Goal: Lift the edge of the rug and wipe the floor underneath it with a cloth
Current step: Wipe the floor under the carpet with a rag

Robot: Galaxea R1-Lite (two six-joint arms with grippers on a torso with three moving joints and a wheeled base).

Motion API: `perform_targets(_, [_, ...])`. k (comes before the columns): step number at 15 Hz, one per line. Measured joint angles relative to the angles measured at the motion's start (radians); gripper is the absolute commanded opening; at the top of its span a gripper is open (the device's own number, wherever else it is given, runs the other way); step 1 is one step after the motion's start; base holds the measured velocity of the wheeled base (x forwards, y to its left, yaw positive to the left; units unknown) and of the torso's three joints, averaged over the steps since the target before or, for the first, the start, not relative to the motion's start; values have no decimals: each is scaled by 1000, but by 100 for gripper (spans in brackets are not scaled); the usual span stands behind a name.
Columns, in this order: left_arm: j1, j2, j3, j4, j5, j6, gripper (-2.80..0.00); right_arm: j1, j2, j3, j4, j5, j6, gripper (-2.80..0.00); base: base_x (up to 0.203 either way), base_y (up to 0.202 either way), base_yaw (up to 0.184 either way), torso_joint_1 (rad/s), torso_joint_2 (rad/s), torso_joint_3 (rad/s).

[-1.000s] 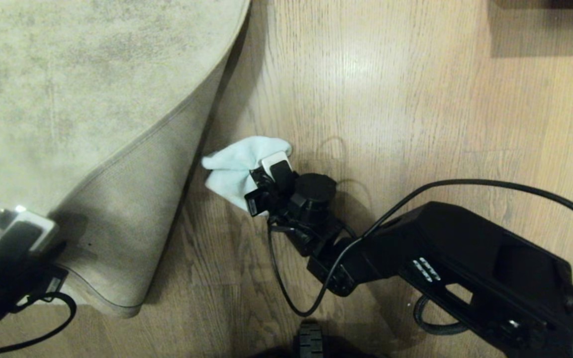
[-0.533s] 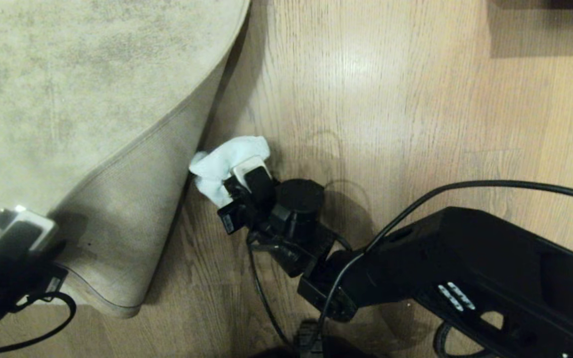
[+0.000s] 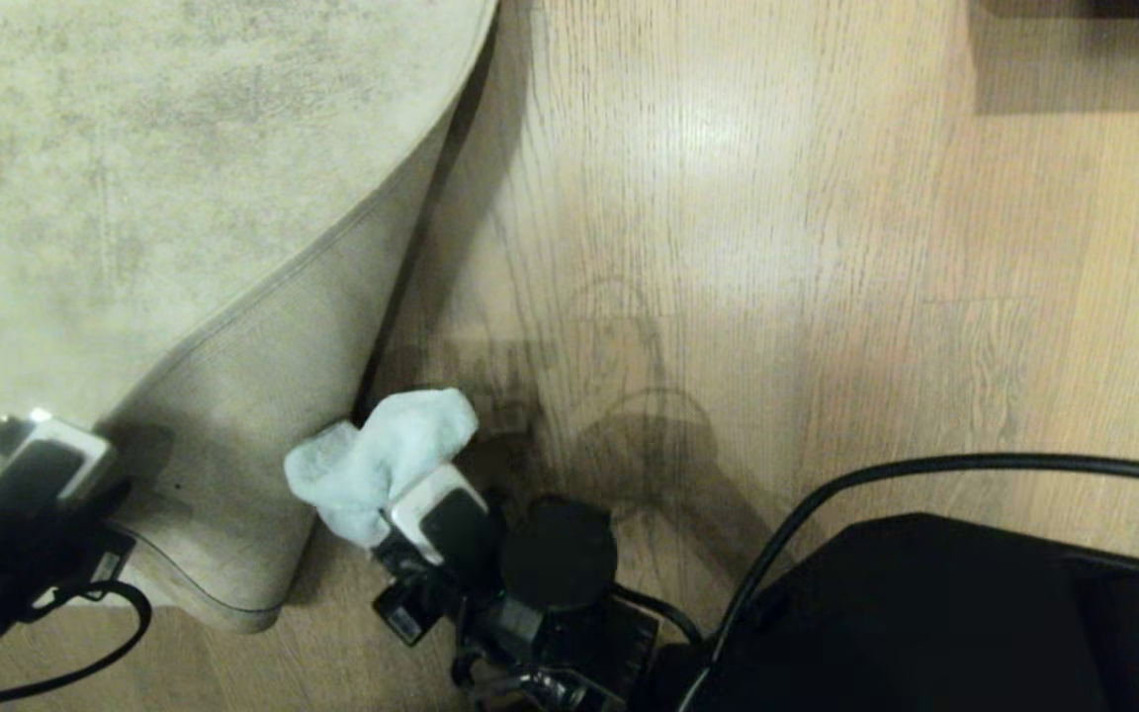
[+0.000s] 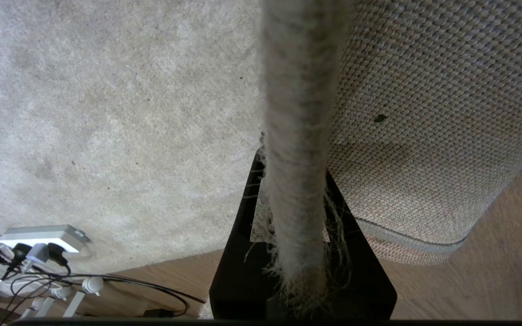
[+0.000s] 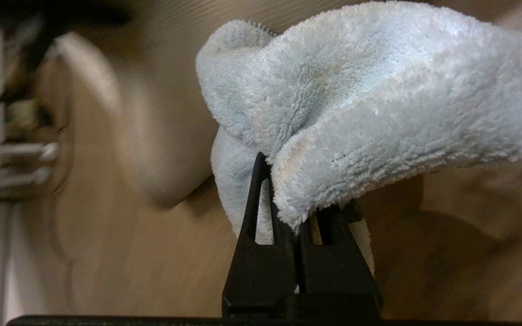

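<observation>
Cloth clamped in right tool; left tool pinches rug edge.

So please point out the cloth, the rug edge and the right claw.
cloth [image 3: 382, 457]: head view, its fluffy middle.
rug edge [image 4: 301, 136]: left wrist view, the pinched border.
right claw [image 5: 301, 213]: right wrist view, between the fingertips.

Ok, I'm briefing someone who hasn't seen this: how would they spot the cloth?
Find the big beige rug whose rug edge is folded back, showing woven backing. Beside that flap, over the wood floor, the right gripper pinches the cloth: the only fluffy, pale blue thing here.
</observation>
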Motion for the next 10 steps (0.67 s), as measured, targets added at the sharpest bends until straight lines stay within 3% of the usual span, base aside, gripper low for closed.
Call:
perform_targets(6, [-1, 0, 1, 0, 0, 1, -280, 19, 96, 13, -113, 1, 2, -280, 0, 0, 0, 0, 0, 0])
perform_targets(10, [-1, 0, 1, 0, -1, 2, -280, 1, 137, -40, -114, -1, 11, -280, 0, 0, 0, 0, 0, 0])
